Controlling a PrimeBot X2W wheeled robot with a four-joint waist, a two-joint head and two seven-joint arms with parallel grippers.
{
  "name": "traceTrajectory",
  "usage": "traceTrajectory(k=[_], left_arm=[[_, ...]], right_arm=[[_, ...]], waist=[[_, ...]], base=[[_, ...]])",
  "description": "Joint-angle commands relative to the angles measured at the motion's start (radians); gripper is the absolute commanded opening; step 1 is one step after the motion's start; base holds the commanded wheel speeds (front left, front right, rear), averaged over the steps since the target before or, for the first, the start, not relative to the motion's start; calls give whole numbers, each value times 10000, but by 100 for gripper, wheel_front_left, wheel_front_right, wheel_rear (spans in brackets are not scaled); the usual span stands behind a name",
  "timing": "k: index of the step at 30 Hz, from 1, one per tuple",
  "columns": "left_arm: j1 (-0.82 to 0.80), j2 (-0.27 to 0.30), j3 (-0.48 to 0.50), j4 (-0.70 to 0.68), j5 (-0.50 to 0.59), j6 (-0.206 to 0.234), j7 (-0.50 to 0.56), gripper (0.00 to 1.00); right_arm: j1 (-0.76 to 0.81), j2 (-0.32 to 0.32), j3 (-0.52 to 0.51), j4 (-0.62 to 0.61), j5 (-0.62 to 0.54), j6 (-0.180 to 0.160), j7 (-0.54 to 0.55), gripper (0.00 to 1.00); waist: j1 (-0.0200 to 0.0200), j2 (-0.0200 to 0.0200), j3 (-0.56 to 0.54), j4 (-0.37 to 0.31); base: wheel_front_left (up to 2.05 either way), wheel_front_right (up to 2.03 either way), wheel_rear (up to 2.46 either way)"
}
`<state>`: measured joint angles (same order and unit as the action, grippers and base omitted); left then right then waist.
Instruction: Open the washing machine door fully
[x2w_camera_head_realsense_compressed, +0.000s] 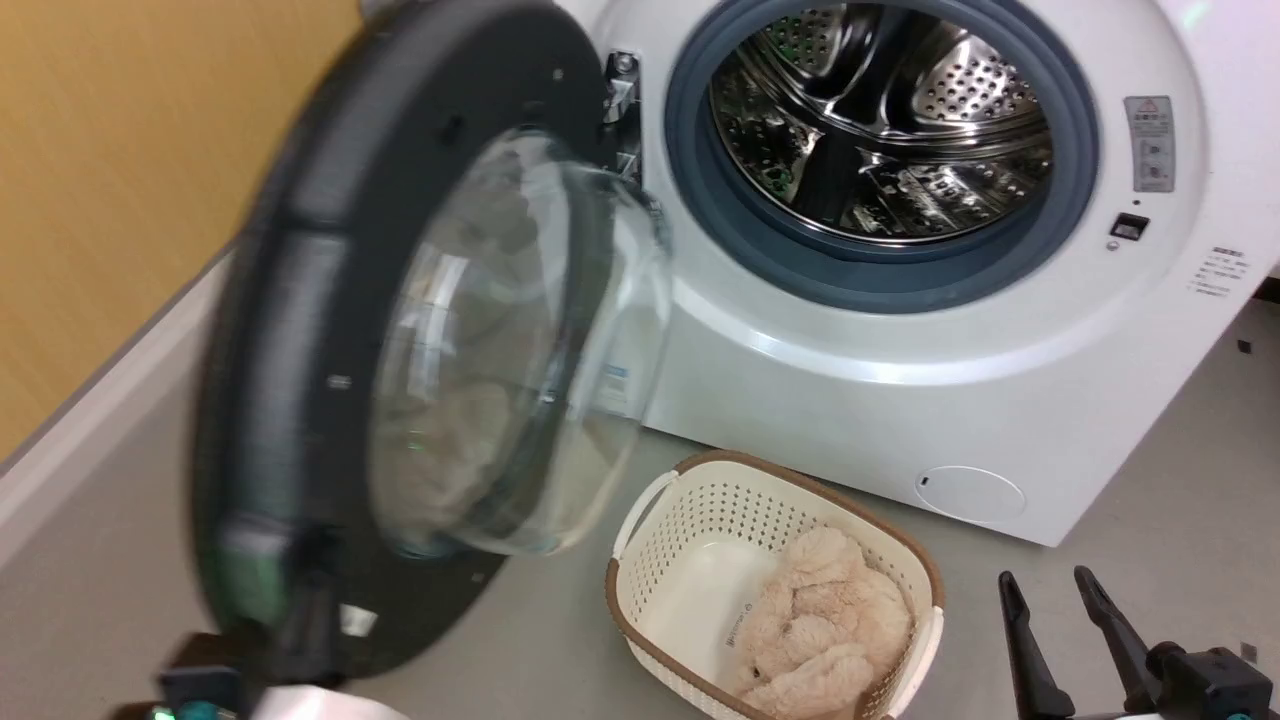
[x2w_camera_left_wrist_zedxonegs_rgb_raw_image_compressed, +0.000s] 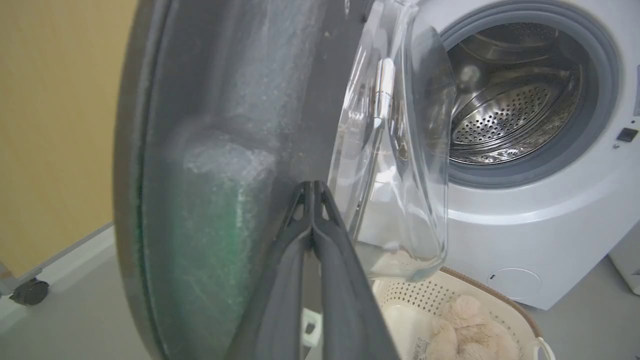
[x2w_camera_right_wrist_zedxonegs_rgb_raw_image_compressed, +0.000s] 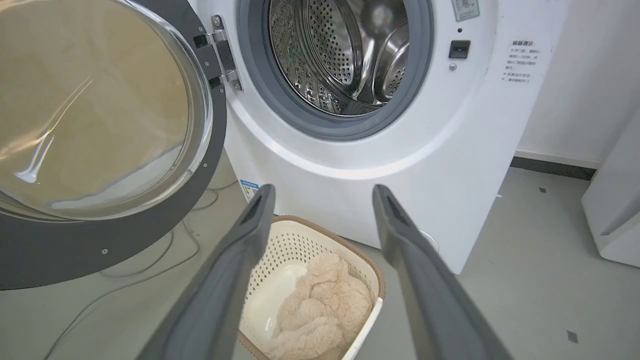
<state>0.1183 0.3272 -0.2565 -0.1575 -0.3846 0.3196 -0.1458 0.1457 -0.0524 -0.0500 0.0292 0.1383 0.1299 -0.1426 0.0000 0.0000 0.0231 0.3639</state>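
Left gripper (x2w_camera_left_wrist_zedxonegs_rgb_raw_image_compressed: 312, 197) sits closest: long dark fingers pressed together, nothing between them, tips on the dark inner ring of the large round black washing machine door (x2w_camera_left_wrist_zedxonegs_rgb_raw_image_compressed: 225, 100), just beside its clear glass bowl. Door stands well out from the white front-loading washing machine (x2w_camera_head_realsense_compressed: 850, 400), drum mouth exposed. We judge we're mid-push. Next: sweep outward along the hinge arc, staying off the glass. Right gripper (x2w_camera_head_realsense_compressed: 1045, 578) spread, empty, near the cream perforated basket (x2w_camera_head_realsense_compressed: 740, 462).
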Motion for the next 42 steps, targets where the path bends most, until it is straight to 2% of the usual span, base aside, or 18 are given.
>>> traceTrajectory(k=[1,6,12,21,29,35,36,37,38,39,42], left_arm=[[-199,156,264,135,-123,43,-139,0],[-558,663,1341,1063,-670,-155,-529,0],[-1238,1103,2152,2714,-1103,-578,-874,0],[-2056,1303,2948,4374,-1216,-993,-1132,0],[-1118,640,3017,3507,-789,-691,-1156,0],[144,28,2569,1840,-320,-873,-1157,0],[318,-103,2488,1598,-254,-880,-1158,13],[472,-228,2386,1391,-178,-883,-1158,37],[617,-346,2262,1238,-116,-886,-1158,86],[733,-436,2121,1122,-33,-882,-1158,100],[865,-585,1640,925,214,-941,-1156,100]], right_arm=[[69,22,-22,-57,-67,8,-19,100],[94,22,-60,-81,-57,8,-17,100],[71,22,-34,-74,-18,8,-22,100],[37,22,4,-23,7,8,4,100],[48,22,97,167,116,8,-64,100],[77,22,120,302,164,8,-164,100],[77,22,123,309,160,8,-164,100],[76,22,120,309,149,8,-164,100],[75,22,124,306,133,8,-158,100],[74,22,126,295,105,8,-145,100],[49,22,129,219,-37,8,-91,100]], waist=[[0,0,3,-60],[0,0,21,-247],[0,0,55,-407],[0,0,84,-621],[0,0,-91,-802],[0,0,-242,-950],[0,0,-256,-971],[0,0,-272,-989],[0,0,-285,-1014],[0,0,-290,-1040],[0,0,-298,-1171]], base=[[0,0,0],[0,0,0],[0,0,0],[0,0,0],[0,0,0],[0,0,0],[0,0,0],[0,0,0],[0,0,0],[0,0,0],[0,0,0]])
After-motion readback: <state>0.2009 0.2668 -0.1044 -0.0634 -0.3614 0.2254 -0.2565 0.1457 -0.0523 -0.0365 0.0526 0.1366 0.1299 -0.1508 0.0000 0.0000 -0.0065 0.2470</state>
